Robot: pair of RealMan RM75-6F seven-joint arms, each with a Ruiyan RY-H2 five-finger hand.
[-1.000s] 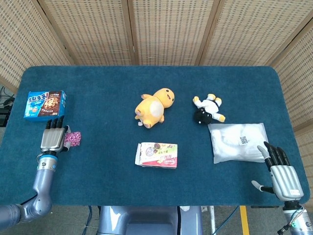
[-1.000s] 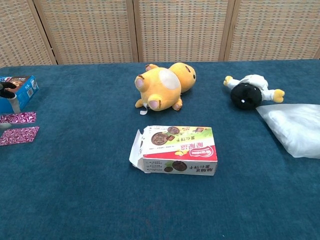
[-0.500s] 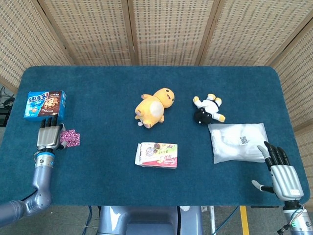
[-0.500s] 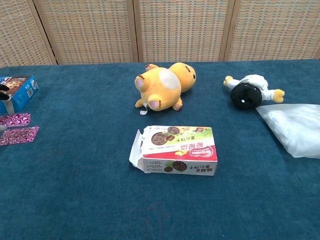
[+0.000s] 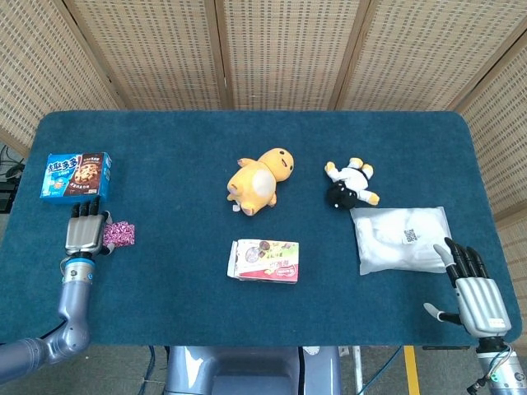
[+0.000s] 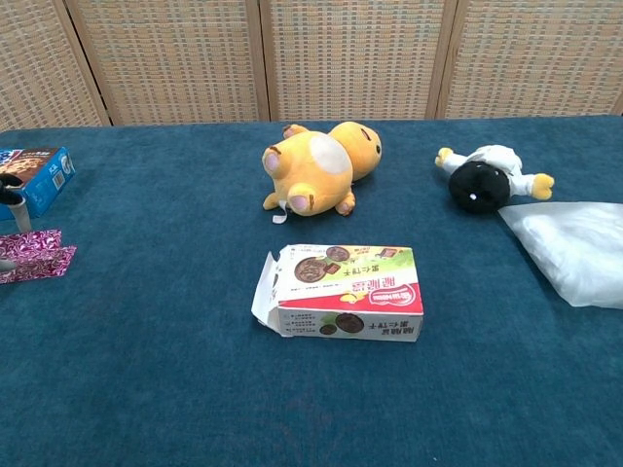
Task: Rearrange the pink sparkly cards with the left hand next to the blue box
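The pink sparkly cards [image 5: 121, 234] lie on the blue cloth just below the blue box [image 5: 76, 175], bunched against the thumb side of my left hand [image 5: 85, 231]. That hand holds only the upper one at its edge, its fingers stretched toward the box and stopping short of it. In the chest view the cards [image 6: 35, 255] sit at the far left edge, overlapping, with the blue box [image 6: 37, 178] behind them; only a bit of the left hand [image 6: 9, 198] shows there. My right hand [image 5: 473, 287] hovers open at the near right corner, holding nothing.
A yellow plush toy [image 5: 262, 180] and a black-and-white plush [image 5: 350, 184] lie mid-table. A snack carton [image 5: 264, 260] lies in front of them, and a white plastic bag [image 5: 402, 239] is beside my right hand. The table's left edge [image 5: 10, 230] runs close to the left hand.
The left hand shifted left toward the blue box, then settled slightly nearer. Only the upper card went with it, and the two now overlap instead of lying apart. The right hand stayed still.
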